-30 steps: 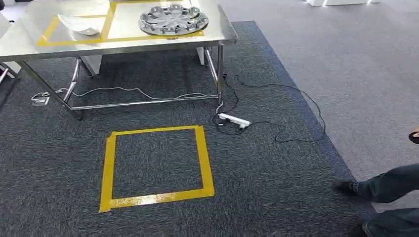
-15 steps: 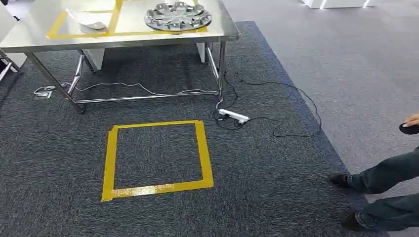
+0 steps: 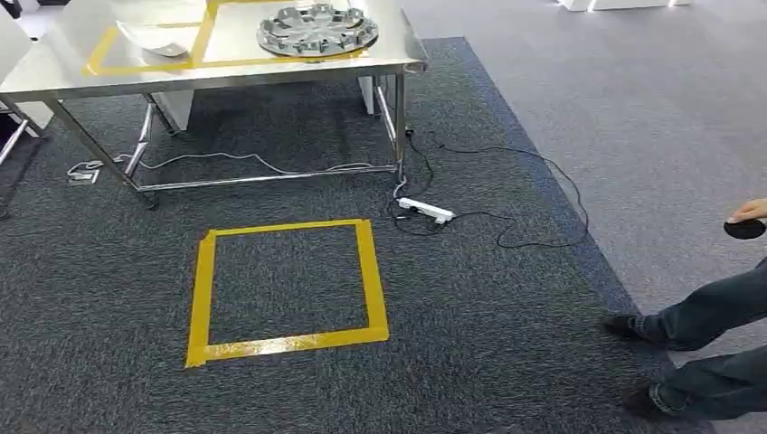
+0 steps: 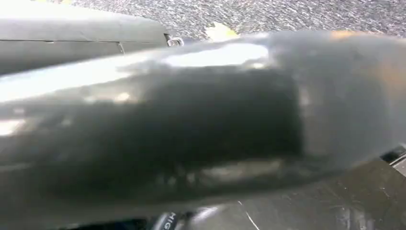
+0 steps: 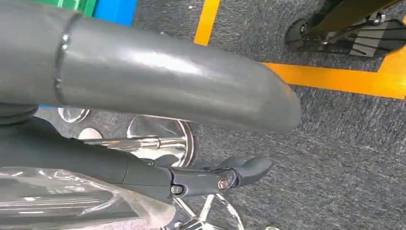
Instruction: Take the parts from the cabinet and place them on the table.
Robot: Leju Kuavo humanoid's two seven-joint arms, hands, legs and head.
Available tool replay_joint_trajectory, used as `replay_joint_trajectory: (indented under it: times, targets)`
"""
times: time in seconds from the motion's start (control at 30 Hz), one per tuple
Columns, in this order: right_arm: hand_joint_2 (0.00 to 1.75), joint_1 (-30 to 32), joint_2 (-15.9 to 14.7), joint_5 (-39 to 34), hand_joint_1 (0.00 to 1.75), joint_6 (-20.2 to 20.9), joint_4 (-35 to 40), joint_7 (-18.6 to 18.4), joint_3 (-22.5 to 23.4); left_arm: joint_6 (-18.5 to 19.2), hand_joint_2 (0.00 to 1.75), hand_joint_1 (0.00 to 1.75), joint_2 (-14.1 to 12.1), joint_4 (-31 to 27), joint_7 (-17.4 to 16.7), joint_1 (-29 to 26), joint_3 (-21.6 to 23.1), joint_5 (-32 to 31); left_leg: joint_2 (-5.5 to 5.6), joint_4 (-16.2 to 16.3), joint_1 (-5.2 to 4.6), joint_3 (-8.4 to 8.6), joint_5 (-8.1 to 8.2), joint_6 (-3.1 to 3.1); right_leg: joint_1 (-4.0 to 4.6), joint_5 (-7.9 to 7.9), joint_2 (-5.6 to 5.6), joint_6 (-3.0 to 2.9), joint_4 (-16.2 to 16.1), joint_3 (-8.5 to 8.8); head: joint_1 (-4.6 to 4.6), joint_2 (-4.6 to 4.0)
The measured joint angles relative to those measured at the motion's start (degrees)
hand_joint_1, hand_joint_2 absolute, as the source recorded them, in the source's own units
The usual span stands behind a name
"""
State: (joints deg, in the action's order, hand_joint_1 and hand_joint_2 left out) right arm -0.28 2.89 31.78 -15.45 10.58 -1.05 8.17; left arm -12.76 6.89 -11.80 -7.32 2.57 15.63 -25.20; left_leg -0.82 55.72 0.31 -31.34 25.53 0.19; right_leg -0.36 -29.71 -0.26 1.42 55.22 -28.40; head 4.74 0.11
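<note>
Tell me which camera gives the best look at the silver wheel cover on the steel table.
The head view. The wheel cover lies there whole, inside a yellow-taped box near the right end of the steel table. The left wrist view is a dark blurred surface up close, the right wrist view carpet, tape and chrome parts, neither showing that cover.

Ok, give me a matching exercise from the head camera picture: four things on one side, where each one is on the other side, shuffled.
Things:
1. hubcap
2. power strip
3. yellow tape square
4. person's shoes

Places:
A. on the carpet, in front of the table
B. on the steel table
C. at the right edge of the view
D. on the floor by the table's right leg

Pairs: 1-B, 2-D, 3-A, 4-C
</note>
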Motion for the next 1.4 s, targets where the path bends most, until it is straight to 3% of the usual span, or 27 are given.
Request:
replay_joint_trajectory:
  times: [0.3,0.57,0.83,1.07,1.2,1.23,1.27,1.37,1.4]
  targets:
    - [0.00,0.00,0.00,0.07,0.00,0.37,0.00,0.96,0.00,1.09,0.00,0.00,-0.02,0.00,0.00,0.08,0.04,-0.15,0.00,0.06,-0.11,-0.16,0.07,-0.19,-0.16,0.00,0.01,0.01,0.02,-0.11,0.00,0.00]
    - [0.00,-0.02,-0.22,-1.27,0.00,3.80,0.00,2.43,0.18,2.60,0.00,0.00,-0.35,0.00,0.04,0.37,0.31,-0.48,0.00,0.19,-0.13,-0.25,0.09,-0.17,-0.19,0.02,0.01,0.02,0.01,-0.15,0.00,0.00]
    - [0.00,-0.02,-0.28,-1.25,0.00,3.02,0.00,2.38,0.79,2.36,0.00,0.00,-0.55,0.00,-0.20,0.39,0.31,-0.46,0.00,0.20,-0.14,-0.27,0.09,-0.17,-0.19,0.03,0.01,0.03,0.02,-0.17,0.00,0.00]
    - [0.00,-0.06,-0.33,-0.20,0.00,1.16,0.00,2.23,0.85,1.90,0.00,0.00,-0.59,0.00,-0.20,0.36,0.33,-0.68,0.01,0.95,-0.27,-0.62,0.47,0.42,-0.30,0.11,-0.01,0.25,0.06,-0.19,0.00,0.00]
    - [0.00,-0.20,-0.33,0.00,0.00,0.77,0.00,2.14,0.85,1.05,0.00,0.00,-0.50,0.00,-0.20,0.29,0.35,-0.76,0.15,0.77,-0.44,-1.00,0.33,1.05,-0.33,0.36,-0.19,0.93,-0.21,0.50,-0.04,0.02]
    - [0.00,-0.22,-0.42,0.00,0.00,0.66,0.00,2.12,0.85,0.85,0.00,0.00,-0.31,0.00,-0.20,0.28,0.35,-0.81,0.18,-0.12,0.30,-0.64,-0.31,1.32,-0.47,-0.13,-0.10,1.12,0.09,0.17,-0.07,0.02]
    - [0.00,-0.21,-0.55,0.04,0.00,0.55,0.00,2.14,0.85,0.50,0.00,0.00,-0.22,0.00,-0.22,0.26,0.35,-0.83,0.27,-0.36,0.30,-0.68,-0.53,1.57,-0.38,-1.67,0.04,1.34,1.60,-0.70,0.15,0.00]
    - [0.00,-0.27,-0.57,0.07,0.00,0.53,0.00,2.14,0.85,0.39,0.00,0.00,0.09,0.00,-0.22,0.09,0.35,-0.83,0.80,-0.32,0.34,-1.37,-0.84,1.61,-0.64,-8.62,0.12,2.05,15.22,-6.83,0.33,0.02]
    - [0.00,-0.19,-0.57,0.07,0.00,0.53,0.00,2.14,0.85,0.39,0.00,0.00,0.09,0.00,-0.22,-0.01,0.35,-0.83,1.10,-0.29,0.34,-1.53,-0.93,1.50,-0.76,-9.31,0.13,2.24,18.25,-8.21,0.39,0.02]
